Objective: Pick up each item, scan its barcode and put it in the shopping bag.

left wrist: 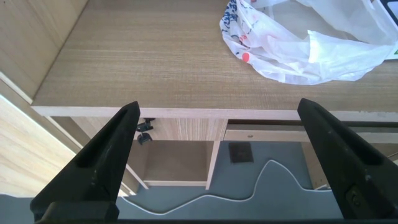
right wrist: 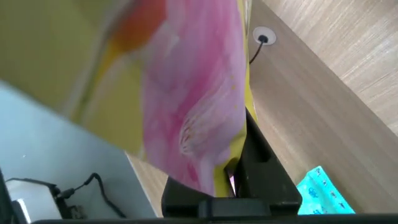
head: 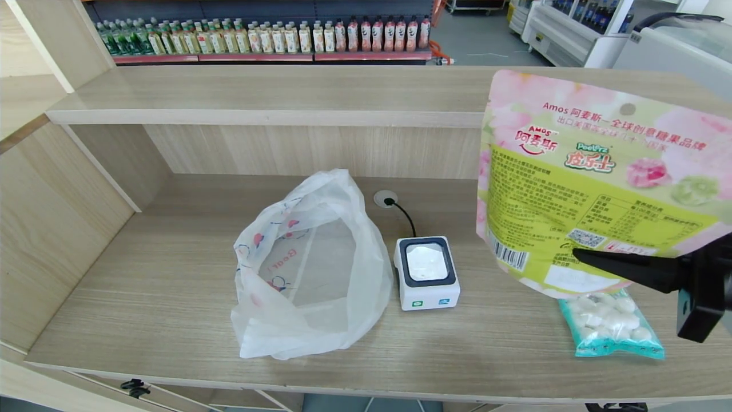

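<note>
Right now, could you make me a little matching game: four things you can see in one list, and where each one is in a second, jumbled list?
1. candy pouch
2. shopping bag
3. scanner
4. teal packet

A. standing just right of the shopping bag
B. held up in the air by the right hand
C. flat on the counter, far right
D. lying open, left of centre

Pairs: 1-B, 2-D, 3-A, 4-C
</note>
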{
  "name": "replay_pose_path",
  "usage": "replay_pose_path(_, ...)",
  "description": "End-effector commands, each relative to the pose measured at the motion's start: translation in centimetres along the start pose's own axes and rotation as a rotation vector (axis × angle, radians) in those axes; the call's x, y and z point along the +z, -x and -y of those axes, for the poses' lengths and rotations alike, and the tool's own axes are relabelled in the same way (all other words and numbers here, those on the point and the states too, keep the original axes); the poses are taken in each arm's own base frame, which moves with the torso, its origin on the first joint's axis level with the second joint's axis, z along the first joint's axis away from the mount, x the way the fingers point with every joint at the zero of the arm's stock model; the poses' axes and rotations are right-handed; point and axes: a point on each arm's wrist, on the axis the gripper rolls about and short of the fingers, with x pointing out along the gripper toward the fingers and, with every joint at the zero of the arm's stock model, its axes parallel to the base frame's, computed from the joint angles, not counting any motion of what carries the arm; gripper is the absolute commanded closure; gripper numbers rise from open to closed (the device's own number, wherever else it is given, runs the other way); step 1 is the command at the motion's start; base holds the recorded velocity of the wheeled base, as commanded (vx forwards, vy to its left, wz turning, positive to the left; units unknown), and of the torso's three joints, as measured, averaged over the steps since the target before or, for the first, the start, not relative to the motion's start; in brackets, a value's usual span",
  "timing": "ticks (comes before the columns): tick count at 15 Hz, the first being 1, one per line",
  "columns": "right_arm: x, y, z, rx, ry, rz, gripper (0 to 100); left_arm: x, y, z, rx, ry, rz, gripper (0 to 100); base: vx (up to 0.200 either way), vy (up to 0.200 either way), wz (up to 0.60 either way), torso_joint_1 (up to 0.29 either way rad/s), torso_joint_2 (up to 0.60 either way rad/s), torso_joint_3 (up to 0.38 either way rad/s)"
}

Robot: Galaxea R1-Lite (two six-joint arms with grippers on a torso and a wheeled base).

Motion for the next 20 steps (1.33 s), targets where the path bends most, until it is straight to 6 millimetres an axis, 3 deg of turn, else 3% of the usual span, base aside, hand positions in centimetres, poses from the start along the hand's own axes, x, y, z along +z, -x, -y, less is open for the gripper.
replay_pose_path(1,0.7,1.6,-0.9,-0.003,0.011,0.011,100,0.0,0.0,0.0,0.000,0.000,0.000,0,0.000,0.000,0.00,0.000,0.00,0.000)
replay_pose_path(8,2.0,2.3,-0.6,0.003,0.100,-0.003,100,0.0,0.0,0.0,0.000,0.000,0.000,0,0.000,0.000,0.00,0.000,0.00,0.000)
replay_pose_path(15,1.7,2.2,-0.7,0.008,0.138,-0.020,100,0.0,0.0,0.0,0.000,0.000,0.000,0,0.000,0.000,0.60,0.000,0.01,0.004)
replay_pose_path(20,-1.7,1.3,2.6,-0.076,0.411,-0.195,100,0.0,0.0,0.0,0.000,0.000,0.000,0,0.000,0.000,0.00,0.000,0.00,0.000)
